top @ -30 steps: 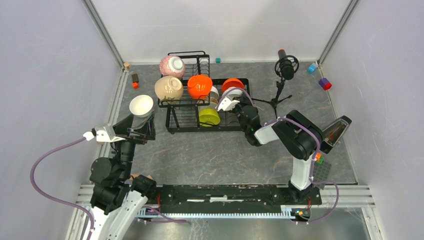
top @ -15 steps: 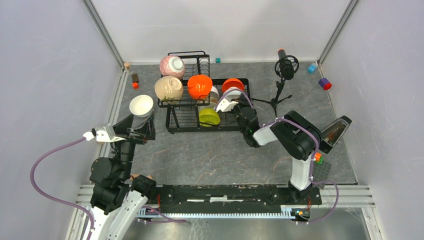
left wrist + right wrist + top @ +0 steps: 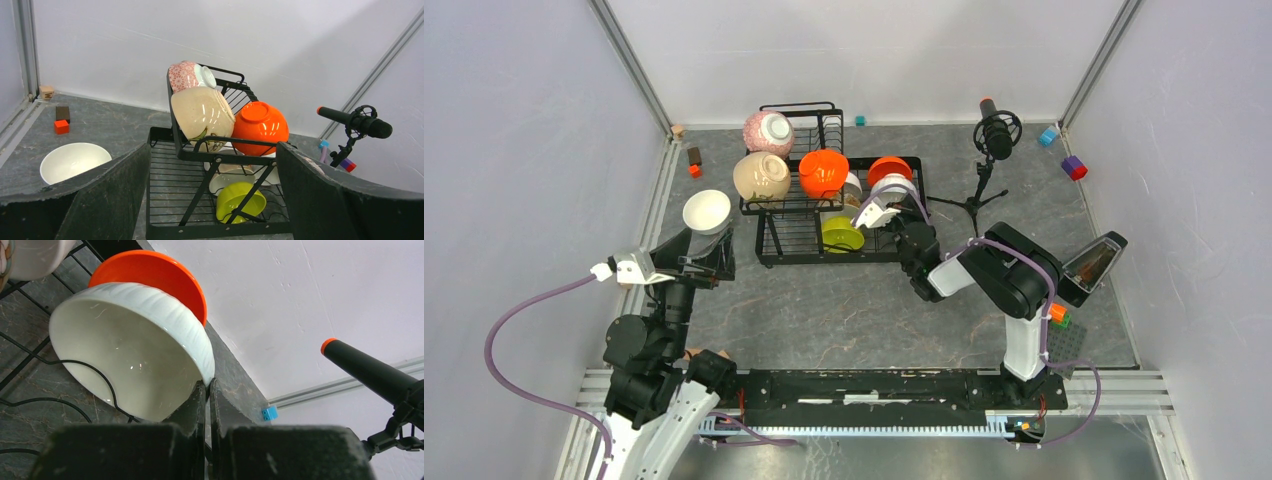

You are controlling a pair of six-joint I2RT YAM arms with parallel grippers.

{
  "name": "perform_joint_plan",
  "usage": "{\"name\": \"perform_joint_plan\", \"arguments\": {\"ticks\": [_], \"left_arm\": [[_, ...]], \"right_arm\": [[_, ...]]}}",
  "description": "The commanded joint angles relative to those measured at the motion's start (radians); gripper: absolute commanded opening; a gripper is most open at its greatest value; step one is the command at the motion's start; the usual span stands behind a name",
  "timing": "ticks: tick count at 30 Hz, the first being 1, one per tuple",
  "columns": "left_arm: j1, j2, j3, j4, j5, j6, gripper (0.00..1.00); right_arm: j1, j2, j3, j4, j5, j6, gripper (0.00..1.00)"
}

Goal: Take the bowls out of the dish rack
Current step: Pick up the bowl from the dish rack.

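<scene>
from up top, the dish rack (image 3: pixel 784 235) sits at the far middle of the counter (image 3: pixel 844 300). a pink-speckled bowl (image 3: pixel 769 130), a beige bowl (image 3: pixel 761 177) and an orange bowl (image 3: pixel 824 172) are up on its raised shelf, and a lime green bowl (image 3: pixel 842 234) is down in the lower tray. the right tool (image 3: pixel 892 200) reaches into the rack's right end, at a white ribbed bowl (image 3: pixel 890 186) standing just in front of a second orange bowl (image 3: pixel 889 166). the left tool (image 3: pixel 707 252) hangs off the rack's left side, near a plain white bowl (image 3: pixel 707 211) that's out on the counter. left wrist cam: the left tool (image 3: pixel 212 150) is spread wide, nothing in it, pointing at the rack. the plain white bowl (image 3: pixel 75 161) sits upright on the counter off to the left, apart from the rack. right wrist cam: the right tool (image 3: pixel 207 390) is clenched on the rim of the white ribbed bowl (image 3: pixel 130 365), which is tipped on its side among the rack wires, with the second orange bowl (image 3: pixel 150 272) right behind it. a microphone (image 3: pixel 370 370) pokes in at the right.
</scene>
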Motion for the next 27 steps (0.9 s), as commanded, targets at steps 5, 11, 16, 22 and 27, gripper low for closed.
{"name": "perform_joint_plan", "arguments": {"ticks": [5, 11, 16, 22, 27], "left_arm": [[-0.005, -0.003, -0.001, 0.034, -0.012, 0.039, 1.00], [-0.004, 0.001, -0.001, 0.033, -0.017, 0.039, 1.00], [-0.004, -0.001, 0.000, 0.033, -0.019, 0.039, 1.00], [-0.005, -0.001, 0.000, 0.032, -0.018, 0.039, 1.00], [-0.004, -0.001, 0.000, 0.033, -0.018, 0.039, 1.00]], "right_arm": [[0.017, -0.016, -0.003, 0.268, 0.101, -0.071, 0.00], [0.019, 0.001, 0.011, 0.340, 0.145, -0.092, 0.00], [0.021, 0.011, 0.017, 0.355, 0.145, -0.086, 0.00], [0.026, 0.015, 0.016, 0.370, 0.147, -0.088, 0.00], [0.029, 0.008, 0.020, 0.396, 0.153, -0.104, 0.00]]}}
